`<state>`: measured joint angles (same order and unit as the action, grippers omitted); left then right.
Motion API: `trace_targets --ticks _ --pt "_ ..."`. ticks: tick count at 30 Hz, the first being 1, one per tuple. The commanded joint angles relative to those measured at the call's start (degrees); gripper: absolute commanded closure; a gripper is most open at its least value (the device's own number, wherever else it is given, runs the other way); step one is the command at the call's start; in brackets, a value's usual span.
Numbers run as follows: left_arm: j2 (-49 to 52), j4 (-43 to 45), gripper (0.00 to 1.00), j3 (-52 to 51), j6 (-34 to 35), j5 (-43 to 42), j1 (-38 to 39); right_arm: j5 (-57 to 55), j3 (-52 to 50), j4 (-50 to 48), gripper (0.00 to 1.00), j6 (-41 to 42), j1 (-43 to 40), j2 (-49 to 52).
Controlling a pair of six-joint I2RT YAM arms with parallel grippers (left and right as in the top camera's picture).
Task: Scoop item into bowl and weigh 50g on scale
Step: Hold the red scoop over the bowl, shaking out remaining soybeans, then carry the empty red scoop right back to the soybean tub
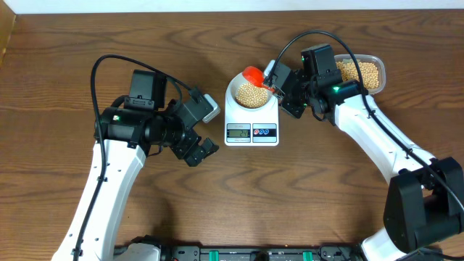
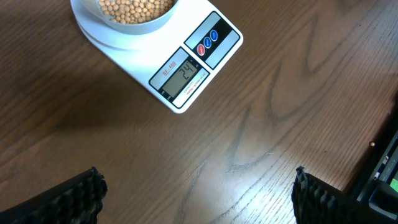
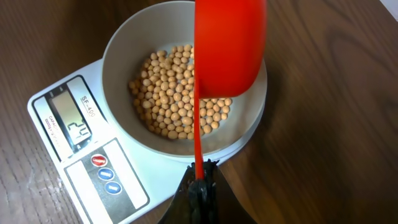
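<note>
The white scale (image 1: 251,123) sits mid-table with the bowl (image 1: 251,93) on it, holding a layer of tan beans (image 3: 177,93). The scale's display (image 3: 70,121) reads 24. My right gripper (image 3: 200,177) is shut on the thin handle of a red scoop (image 3: 229,46), whose cup hangs tipped over the bowl's far rim; the same red scoop (image 1: 254,75) shows from overhead. My left gripper (image 2: 196,193) stands wide open over bare wood, left of the scale (image 2: 180,62), with nothing between its fingers.
A clear plastic tub (image 1: 360,71) with more beans stands at the back right, behind my right arm. Black equipment lines the table's front edge (image 1: 239,254).
</note>
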<state>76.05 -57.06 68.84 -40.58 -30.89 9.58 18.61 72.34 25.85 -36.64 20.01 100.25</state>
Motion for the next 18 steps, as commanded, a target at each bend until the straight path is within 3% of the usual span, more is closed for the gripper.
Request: trace_targets --ticks 1,18 --pt "-0.8 -0.3 0.02 0.8 -0.8 0.5 -0.3 -0.3 1.5 -0.7 0.99 -0.7 0.1 -1.5" --pt "-0.8 -0.3 0.02 0.8 -0.8 0.5 -0.3 -8.9 1.5 2.0 0.99 5.3 -9.9 -10.4"
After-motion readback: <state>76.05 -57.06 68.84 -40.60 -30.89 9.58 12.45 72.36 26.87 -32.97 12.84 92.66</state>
